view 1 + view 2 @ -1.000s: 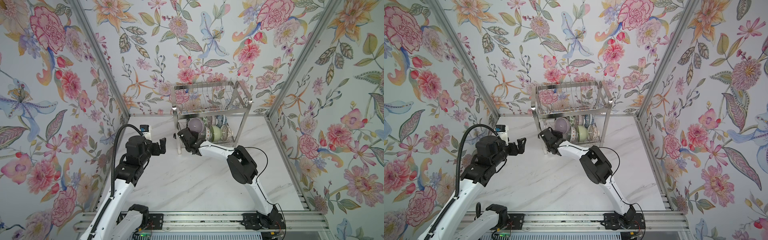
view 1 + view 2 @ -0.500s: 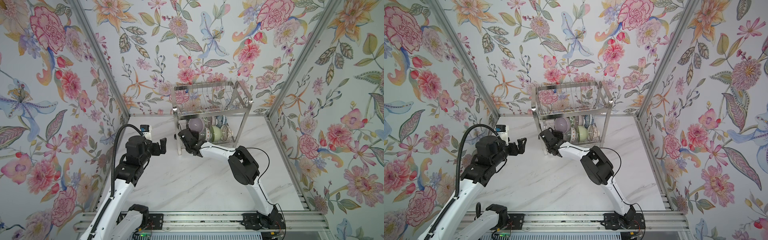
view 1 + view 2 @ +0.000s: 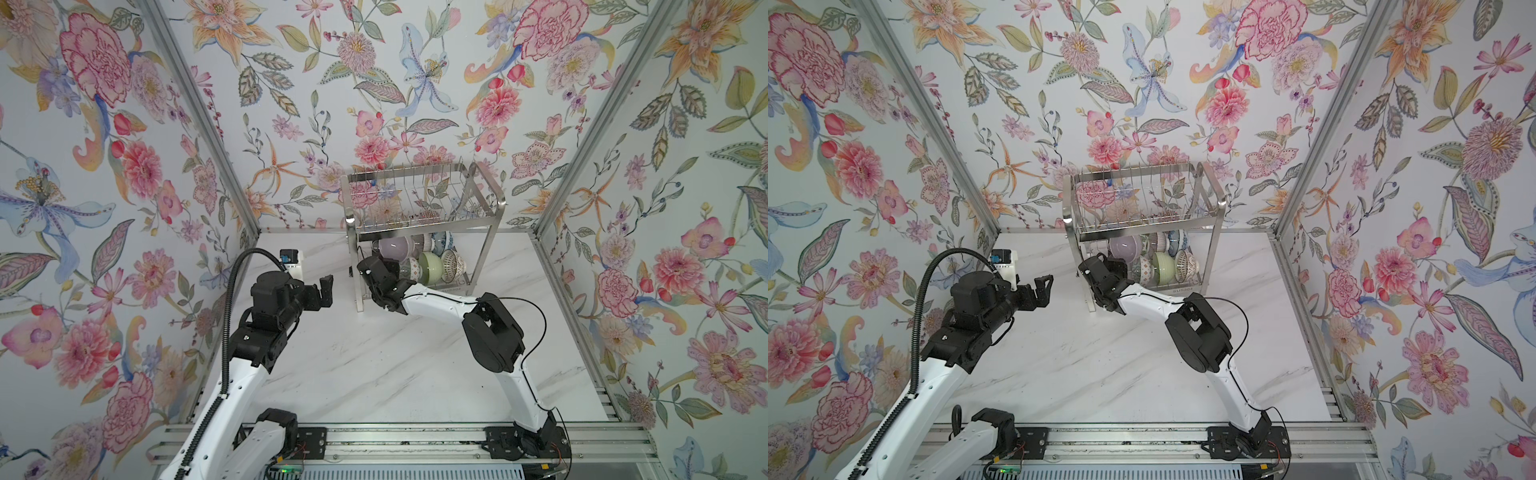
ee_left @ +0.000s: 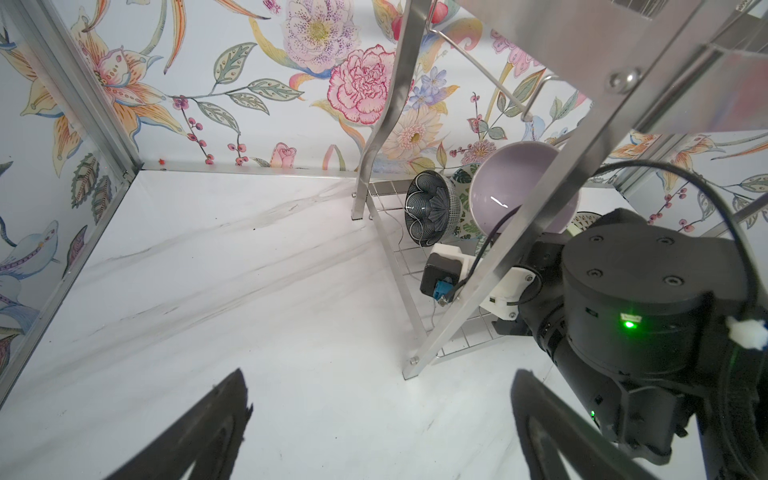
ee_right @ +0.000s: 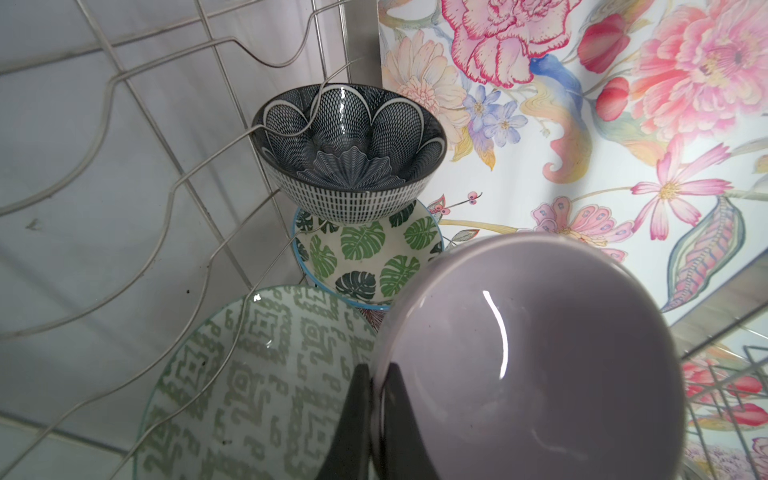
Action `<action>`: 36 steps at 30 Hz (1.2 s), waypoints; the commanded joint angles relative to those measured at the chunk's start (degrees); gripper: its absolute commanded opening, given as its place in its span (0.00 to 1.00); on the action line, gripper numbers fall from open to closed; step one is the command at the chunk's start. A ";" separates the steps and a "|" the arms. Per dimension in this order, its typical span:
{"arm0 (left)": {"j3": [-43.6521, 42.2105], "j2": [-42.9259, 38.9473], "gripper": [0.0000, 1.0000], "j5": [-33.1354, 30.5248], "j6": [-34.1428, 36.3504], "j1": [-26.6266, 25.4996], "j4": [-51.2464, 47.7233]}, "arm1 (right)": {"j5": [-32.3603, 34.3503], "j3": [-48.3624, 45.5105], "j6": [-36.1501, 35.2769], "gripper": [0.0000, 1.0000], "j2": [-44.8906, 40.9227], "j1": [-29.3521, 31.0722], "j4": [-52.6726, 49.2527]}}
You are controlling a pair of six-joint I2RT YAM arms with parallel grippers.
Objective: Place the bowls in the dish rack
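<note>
Floral wallpaper (image 3: pixel 124 166) lines three sides of the cell, and a white marble tabletop (image 3: pixel 353 374) lies bare in front. At the back stands the steel dish rack (image 3: pixel 407 169). Its upper basket looks empty in both top views, and its lower shelf is crowded with bowls.

The right gripper (image 5: pixel 376 415) reaches in at the shelf's left end, its jaws clamped on the rim of the lilac bowl (image 5: pixel 540 353), one finger inside and one outside. That bowl hangs tilted under the upper tier. Whether it rests on the wire yet I cannot tell. The left gripper (image 3: pixel 326 289) hovers over the table left of the rack, jaws wide apart and holding nothing.

Just beside the lilac bowl is the geometric bowl (image 5: pixel 257 386). Beyond it are the leaf-print bowl (image 5: pixel 365 257) and the dark flower bowl (image 5: pixel 353 141), which leans on the wavy wire.

To seat it well, I would lower the lilac bowl slowly into a free dip of the wire. I would keep its rim off the geometric bowl and the wrist off the front leg. The jaws should part only once the bowl bears its own weight.
</note>
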 commanded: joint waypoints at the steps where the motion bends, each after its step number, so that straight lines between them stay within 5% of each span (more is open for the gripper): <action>1: -0.44 -0.80 0.99 0.77 -0.72 0.58 1.04 | 2.90 -0.18 -3.84 0.00 -3.38 1.32 5.84; 36: -0.90 -0.53 0.99 1.21 -0.92 0.61 1.52 | 9.90 -3.71 -12.95 0.00 -5.76 -2.22 17.78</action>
